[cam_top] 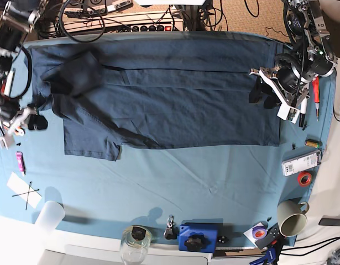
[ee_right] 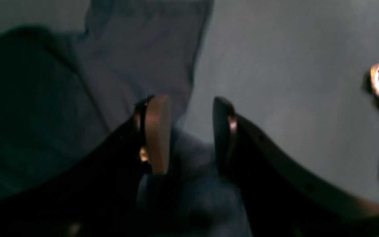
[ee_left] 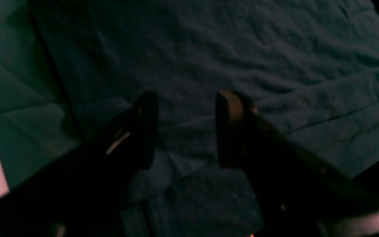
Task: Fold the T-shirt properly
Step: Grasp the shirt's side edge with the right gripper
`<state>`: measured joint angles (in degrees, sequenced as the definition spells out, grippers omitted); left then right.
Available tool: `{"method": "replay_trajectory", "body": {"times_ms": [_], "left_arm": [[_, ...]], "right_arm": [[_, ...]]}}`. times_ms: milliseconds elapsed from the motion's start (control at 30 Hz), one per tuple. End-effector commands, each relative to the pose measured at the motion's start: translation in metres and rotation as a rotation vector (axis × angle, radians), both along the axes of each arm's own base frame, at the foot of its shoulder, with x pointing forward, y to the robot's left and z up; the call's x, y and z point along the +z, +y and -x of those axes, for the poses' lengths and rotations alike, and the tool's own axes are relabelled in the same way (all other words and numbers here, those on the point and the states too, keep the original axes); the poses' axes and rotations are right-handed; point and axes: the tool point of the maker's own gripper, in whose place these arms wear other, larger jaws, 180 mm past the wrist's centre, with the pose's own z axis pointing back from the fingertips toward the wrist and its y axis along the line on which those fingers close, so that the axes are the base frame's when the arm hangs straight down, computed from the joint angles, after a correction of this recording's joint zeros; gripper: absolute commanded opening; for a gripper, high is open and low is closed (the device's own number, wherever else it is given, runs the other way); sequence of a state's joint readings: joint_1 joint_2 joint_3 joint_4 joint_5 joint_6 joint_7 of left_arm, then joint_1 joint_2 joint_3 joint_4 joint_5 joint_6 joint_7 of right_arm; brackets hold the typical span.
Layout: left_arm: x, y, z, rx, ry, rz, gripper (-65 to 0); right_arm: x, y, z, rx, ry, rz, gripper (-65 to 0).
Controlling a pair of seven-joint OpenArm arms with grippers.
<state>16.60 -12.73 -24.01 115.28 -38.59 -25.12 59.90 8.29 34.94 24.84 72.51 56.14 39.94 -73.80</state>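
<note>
Your T-shirt (cam_top: 175, 105) lies spread across the far half of the teal table cloth (cam_top: 203, 182), running from about nine o'clock to three o'clock in the base view. One short sleeve (cam_top: 89, 144) sticks out toward you at the eight o'clock corner, and a darker bunched fold (cam_top: 76, 74) sits near ten o'clock.

Your left gripper (ee_left: 186, 128) hangs over the shirt's hem end at three o'clock in the base view, jaws apart with wrinkled navy fabric showing between them and nothing pinched. Your right gripper (ee_right: 189, 131) is at the nine o'clock edge, just beside the shirt; its fingers (ee_right: 158, 131) stand apart too, with a sleeve and bare cloth visible through the gap, and no fabric clamped.

Along the near edge you have a mug (cam_top: 294, 217) at five o'clock, a roll of red tape (cam_top: 305, 178) just above it, and a clear glass jar (cam_top: 135, 243) near six o'clock.
</note>
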Motion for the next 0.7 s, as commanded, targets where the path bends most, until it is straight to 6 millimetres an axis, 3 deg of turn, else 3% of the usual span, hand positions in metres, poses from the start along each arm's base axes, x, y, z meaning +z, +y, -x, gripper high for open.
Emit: {"method": "replay_trajectory", "body": {"times_ms": [0, 267, 467, 667], "left_arm": [[0.011, -0.001, -0.005, -0.005, -0.046, 0.007, -36.2], [0.011, -0.001, -0.006, -0.005, -0.048, 0.008, -36.2], [0.013, -0.002, -0.007, -0.005, -0.053, 0.015, -36.2], [0.013, -0.002, -0.007, -0.004, -0.057, 0.015, -36.2]], "right_arm": [[0.013, -0.007, -0.012, -0.012, -0.041, 0.000, -43.0], [-0.034, 0.006, -0.044, -0.063, 0.068, -0.128, -43.0], [-0.045, 0.033, -0.072, -0.071, 0.054, -0.178, -43.0], [-0.061, 0.061, -0.079, -0.048, 0.054, -0.177, -43.0]]}}
